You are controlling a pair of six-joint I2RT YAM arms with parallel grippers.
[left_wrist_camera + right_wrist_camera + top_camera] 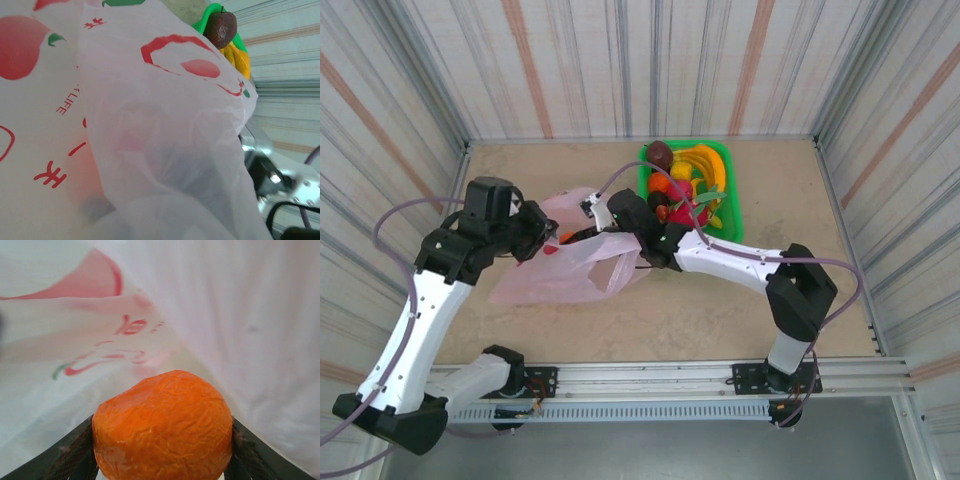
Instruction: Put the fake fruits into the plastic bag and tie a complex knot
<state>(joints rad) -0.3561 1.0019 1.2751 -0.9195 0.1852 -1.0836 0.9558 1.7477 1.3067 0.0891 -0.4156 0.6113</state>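
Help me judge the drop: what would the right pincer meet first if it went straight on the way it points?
Probably the plastic bag. The right pincer, shut on the orange fruit, faces the bag's pink printed film all across its wrist view. How far off that film is, I cannot tell.

One bag (570, 268). One basket (732, 218). Two arms: a left arm (415, 320) and a right arm (740, 262). One orange fruit (162, 427). In the basket are one dark fruit (660, 153), one red fruit (680, 192) and one banana bunch (705, 165). The other heaped fruits are too crowded to count.
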